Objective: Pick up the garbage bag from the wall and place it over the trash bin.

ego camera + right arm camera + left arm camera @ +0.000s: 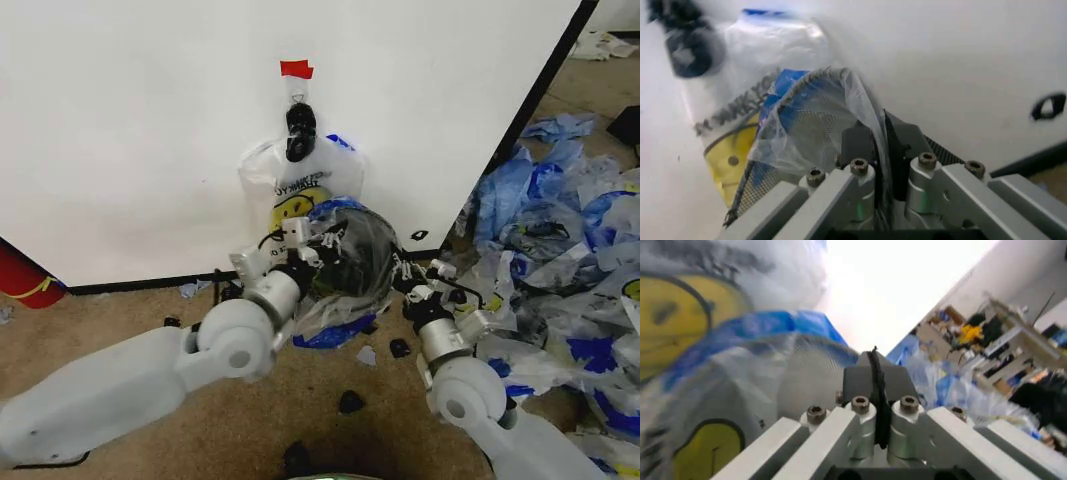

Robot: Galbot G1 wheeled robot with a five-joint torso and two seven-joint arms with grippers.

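The left arm (130,375) lies nearest, reaching from the near left across the brown floor (120,310) toward the wall (130,130). Its left gripper (305,238) is pressed together on nothing in front of the bin's mouth; in the left wrist view the fingers (875,385) meet with only their black pads between them. The right gripper (412,285) comes in from the near right and is pinched shut on the bag (340,320) at the bin's right side, the pads (870,142) closed on clear film in the right wrist view.

The bin is tipped, its mouth facing the camera, just in front of the wall. The bag is draped over it, see-through film with a blue edge across the top and hanging below it.

Another smiley bag (300,185) hangs on the wall behind, under a black clip (299,130) and red tape (296,69). A heap of blue-and-clear bags (570,250) lies at the right. Black scraps (350,402) dot the near floor.
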